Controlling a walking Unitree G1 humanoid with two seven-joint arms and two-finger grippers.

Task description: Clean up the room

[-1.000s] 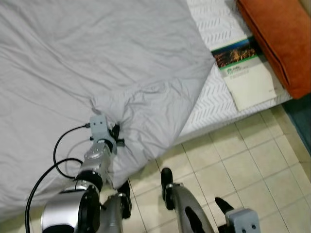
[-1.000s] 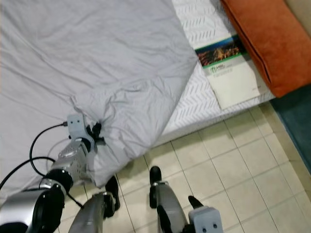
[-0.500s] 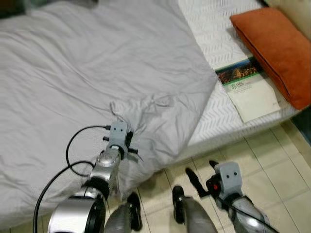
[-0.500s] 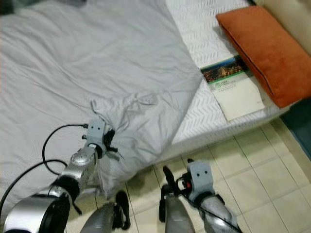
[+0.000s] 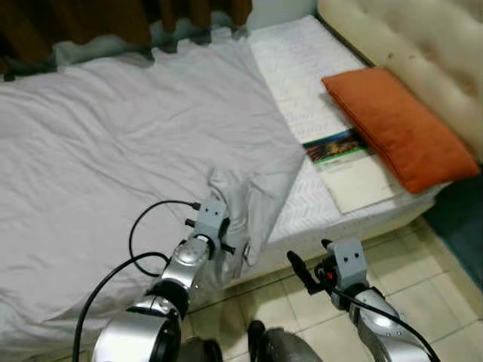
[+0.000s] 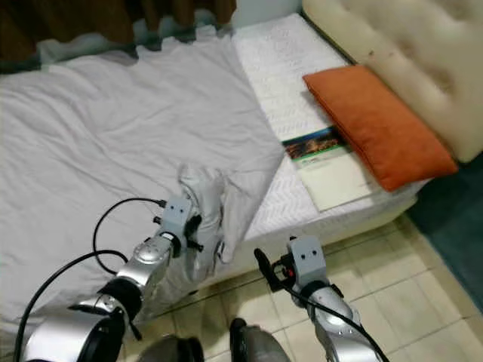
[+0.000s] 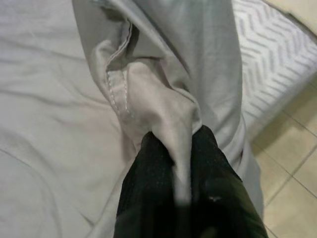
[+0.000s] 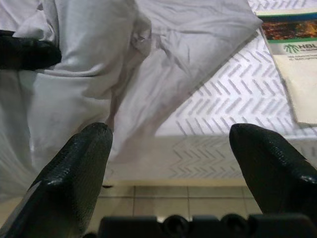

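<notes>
Grey sheet [image 5: 136, 151] covers the left and middle of the bed [image 5: 302, 83], its near right corner bunched up at the near edge and clamped between the two black fingers of the left end effector [image 7: 181, 163]. Right end effector [image 8: 171, 148] hangs released over the tiled floor [image 5: 445, 256] just off the mattress edge, well apart from the booklet [image 5: 351, 170] and orange pillow [image 5: 396, 124] at the far right.
</notes>
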